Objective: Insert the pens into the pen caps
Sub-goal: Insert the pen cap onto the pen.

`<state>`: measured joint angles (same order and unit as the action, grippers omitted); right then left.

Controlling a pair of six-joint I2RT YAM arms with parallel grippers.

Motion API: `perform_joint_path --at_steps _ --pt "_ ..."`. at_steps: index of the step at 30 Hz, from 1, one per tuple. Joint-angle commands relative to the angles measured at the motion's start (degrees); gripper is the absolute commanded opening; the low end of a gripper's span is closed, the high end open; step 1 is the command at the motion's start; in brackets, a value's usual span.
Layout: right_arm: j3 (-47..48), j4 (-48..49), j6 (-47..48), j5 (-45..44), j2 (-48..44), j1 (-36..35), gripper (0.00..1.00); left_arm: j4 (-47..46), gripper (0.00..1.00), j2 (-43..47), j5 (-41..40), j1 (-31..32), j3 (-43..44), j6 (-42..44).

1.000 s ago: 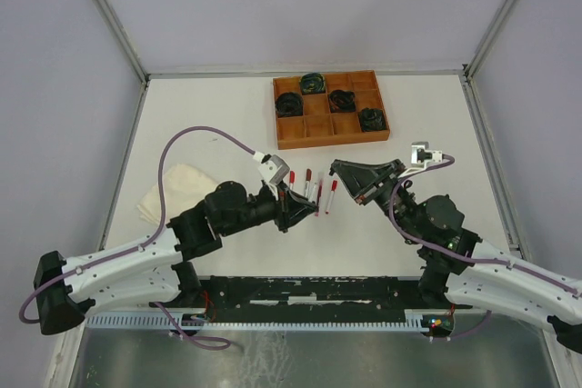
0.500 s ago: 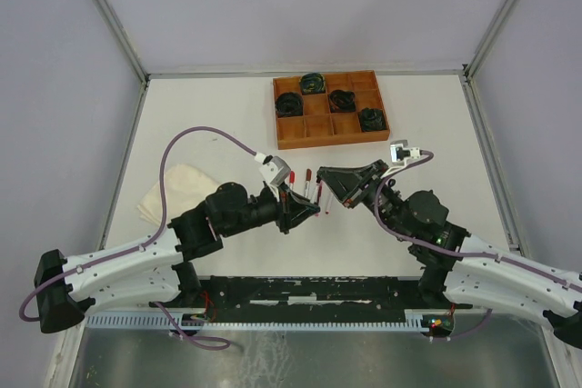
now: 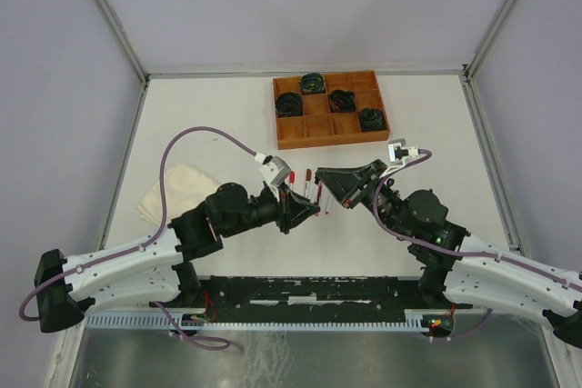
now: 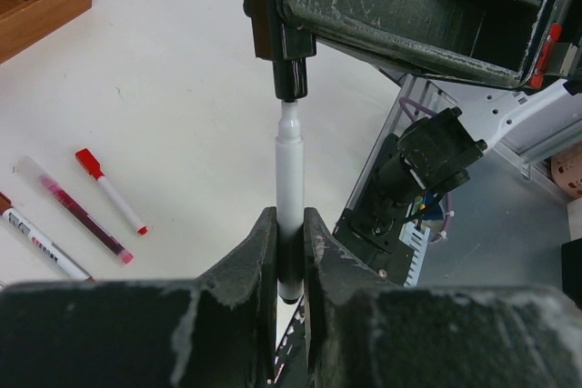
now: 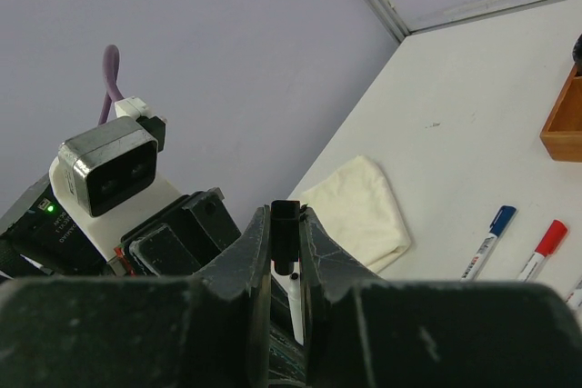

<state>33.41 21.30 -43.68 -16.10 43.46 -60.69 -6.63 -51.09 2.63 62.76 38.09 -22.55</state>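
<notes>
Currently I count one white pen (image 4: 289, 165), pinched upright in the left gripper (image 4: 289, 233), whose fingers are narrowed onto its lower barrel at centre frame. One black cap (image 4: 290, 79) is clamped in the right gripper (image 5: 285, 252) directly above, and the pen's nib sits at the cap's mouth. Three loose pens lie at lower left of the left wrist view: a red-capped pen (image 4: 111, 190), a pink-tinted pen (image 4: 80, 215) and a lettered pen (image 4: 41, 244). One wooden tray (image 3: 332, 141) at upper centre of the top view holds four dark cable coils (image 3: 342, 99). One cream cloth (image 3: 173, 190) lies at left. The table (image 3: 209, 115) is matt white, enclosed by pale lilac walls (image 3: 300, 6) and metal corner posts (image 3: 109, 15).
</notes>
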Motion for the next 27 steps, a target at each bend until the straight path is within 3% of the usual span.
perform_joint_path --at_steps 1,27 --pt "2.58 0.97 0.27 0.45 -0.68 0.09 0.0 -3.74 0.03 0.47 -1.23 0.26 1.47 -1.62" --pt "3.53 -4.15 2.79 -0.07 -0.84 0.06 0.0 -3.74 0.03 0.29 -1.67 0.3 1.47 -1.53"
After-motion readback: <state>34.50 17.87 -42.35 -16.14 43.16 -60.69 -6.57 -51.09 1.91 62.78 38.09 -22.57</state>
